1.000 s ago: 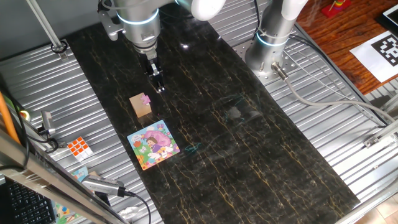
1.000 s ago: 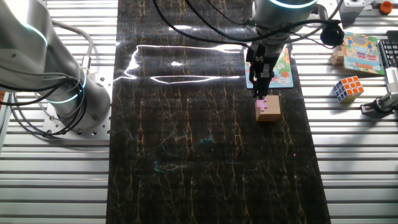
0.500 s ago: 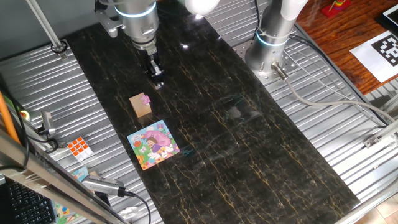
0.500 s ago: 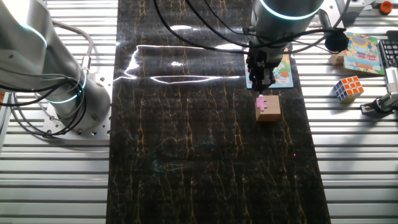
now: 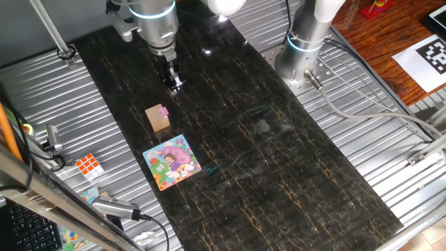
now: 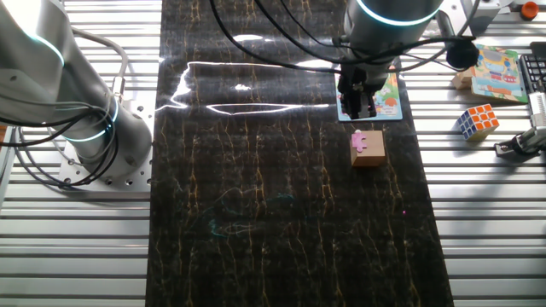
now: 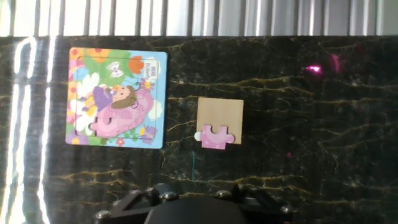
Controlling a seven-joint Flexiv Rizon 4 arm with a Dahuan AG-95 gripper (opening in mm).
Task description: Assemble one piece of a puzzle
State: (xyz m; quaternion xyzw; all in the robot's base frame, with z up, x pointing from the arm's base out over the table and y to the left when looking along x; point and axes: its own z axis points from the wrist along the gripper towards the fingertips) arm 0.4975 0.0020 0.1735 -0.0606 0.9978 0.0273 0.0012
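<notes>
The piece [image 7: 216, 136] is a tiny pink jigsaw tab lying on top of a tan wooden block [image 7: 219, 112], at the block's near edge in the hand view. It also shows as the pink piece [image 5: 164, 109] and piece [image 6: 362, 137] in the two fixed views. The puzzle [image 7: 117, 98], a flat cartoon board, lies on the dark mat beside the block; the puzzle [image 5: 172, 161] is whole in one fixed view and the puzzle [image 6: 388, 98] is partly behind the hand in the other. My gripper [image 5: 175, 85] hangs above the mat, apart from the block, fingers together and empty. The gripper [image 6: 363, 109] sits well above the table.
A Rubik's cube [image 6: 478, 120] and another picture board [image 6: 495, 72] lie on the ribbed metal beside the mat. A second arm's base [image 5: 303, 49] stands at the far side. Cables run along the metal table.
The gripper has stayed up and away from the block. The piece stays on the block.
</notes>
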